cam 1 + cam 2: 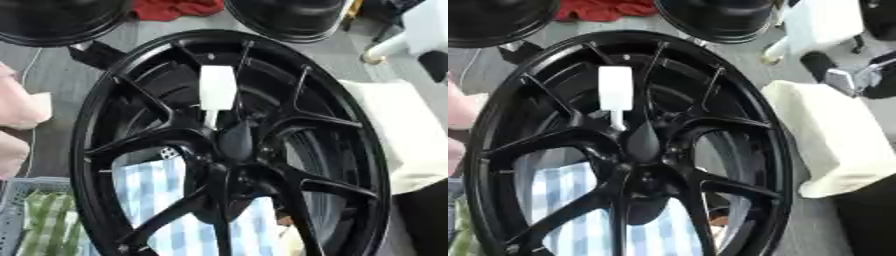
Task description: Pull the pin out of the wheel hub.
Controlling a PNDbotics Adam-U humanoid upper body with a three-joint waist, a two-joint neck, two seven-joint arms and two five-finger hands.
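One white pin (pixel 217 90) sat in the black wheel hub (pixel 232 145), my right hand was in view off to the right, so I figured pull straight out.

The right hand shows in both views.

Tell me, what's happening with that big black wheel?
A large black wheel hub stands close to the camera. A white pin with a broad white handle is pushed into its centre from above, not yet pulled out. The right robot hand can be seen off to the right at this moment, and nothing is touching the pin. Behind the spokes lies a blue checked cloth.
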